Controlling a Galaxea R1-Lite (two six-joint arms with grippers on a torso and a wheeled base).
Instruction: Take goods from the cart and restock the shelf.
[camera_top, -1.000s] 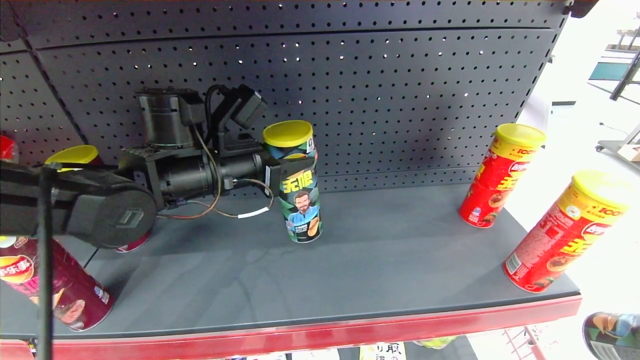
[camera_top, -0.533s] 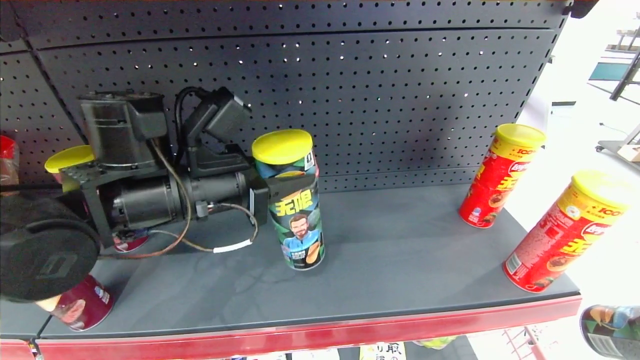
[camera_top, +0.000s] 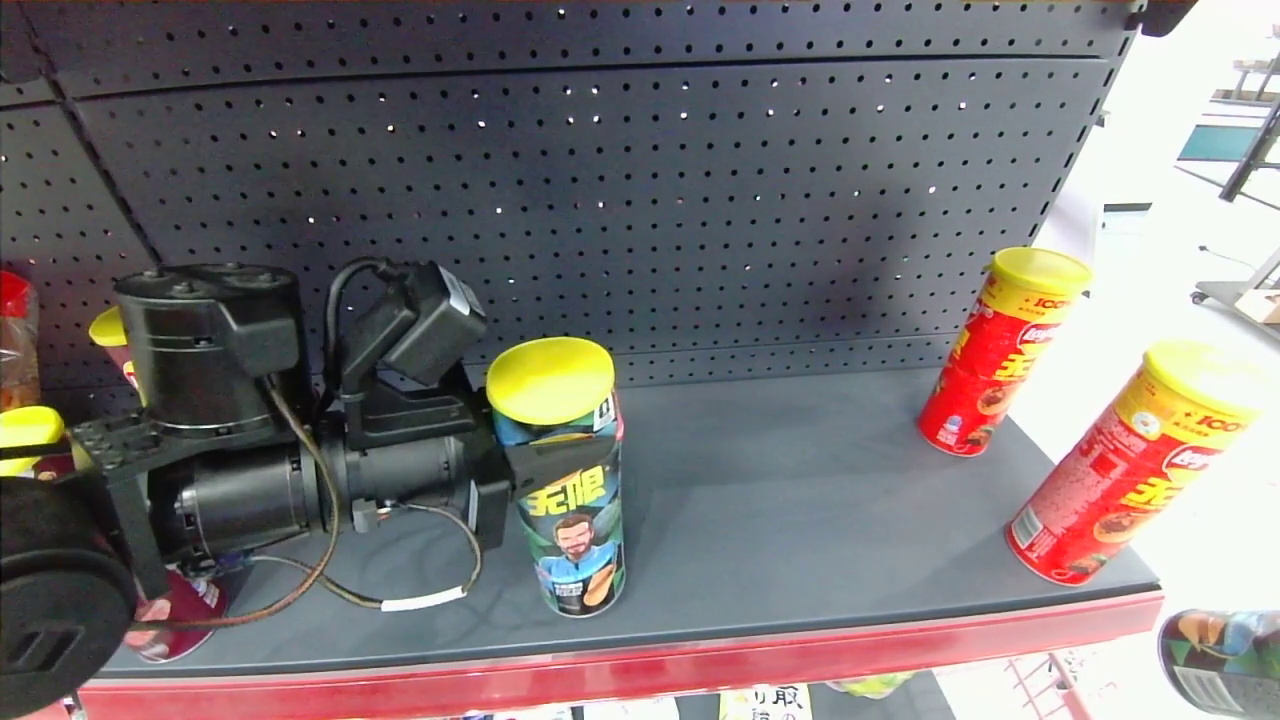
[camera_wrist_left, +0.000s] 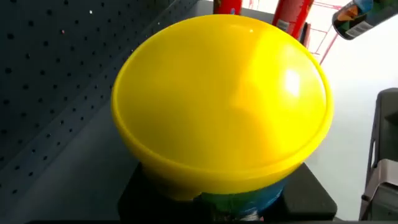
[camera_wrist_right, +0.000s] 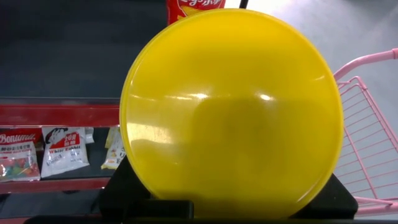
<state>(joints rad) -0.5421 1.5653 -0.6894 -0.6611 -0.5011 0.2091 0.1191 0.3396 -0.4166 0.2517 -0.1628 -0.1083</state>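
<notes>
- Right now my left end effector (camera_top: 565, 470) is clamped on the green can (camera_top: 580, 545), with one black finger (camera_top: 558, 458) across its upper wall just under the yellow lid (camera_top: 550, 378).
- From my left wrist, that lid sits close beneath the camera.
- The green can stands upright with its base down at the shelf (camera_top: 800, 520) deck, close to the red front lip (camera_top: 700, 655). I cannot tell whether it bears on the deck.
- My right end effector (camera_wrist_right: 230, 208) is closed around a second green can (camera_top: 1215, 660). I hold it off the shelf, below the lip, at 4 o'clock from the first can.
- Its own yellow top (camera_wrist_right: 233, 112) shows from my right wrist, with the pink cart (camera_wrist_right: 373, 124) just beside it.
- Two red cans stand on the shelf, well apart from my left end effector. One (camera_top: 1000, 350) is at 2 o'clock toward the back, and the other (camera_top: 1130, 460) is at 3 o'clock by the front right corner.
- At 9 o'clock, a maroon can (camera_top: 170, 610) sits near the front edge, mostly hidden behind my left arm.
- At 12 o'clock the dark pegboard (camera_top: 700, 200) backs the shelf.
</notes>
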